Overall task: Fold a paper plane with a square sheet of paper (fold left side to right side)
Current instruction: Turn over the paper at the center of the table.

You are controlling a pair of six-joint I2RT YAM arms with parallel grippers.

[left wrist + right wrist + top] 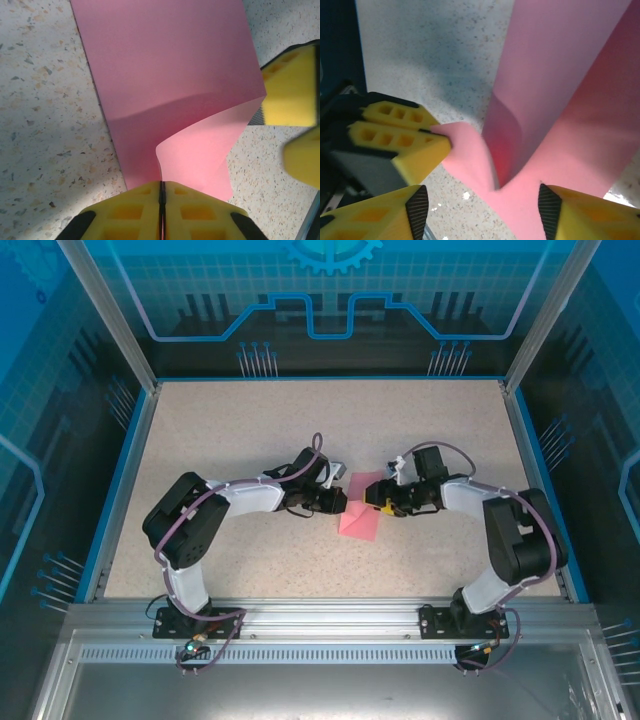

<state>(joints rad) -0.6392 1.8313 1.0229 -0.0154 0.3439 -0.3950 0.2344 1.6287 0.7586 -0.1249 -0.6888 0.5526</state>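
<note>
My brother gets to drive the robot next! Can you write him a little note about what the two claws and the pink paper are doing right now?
Left gripper: shut on one edge of the square sheet of paper, holding it raised in a curl.
Right gripper: open, a finger on either side of the paper, not gripping.
Paper: middle of the table, between the two grippers, the rest lying flat.
Done: one edge is up off the table.
Left: probably carry that edge over to the right side, line it up and press the crease. No plane shape yet.

The left hand is clamped closed, the right hand spread apart.
</note>
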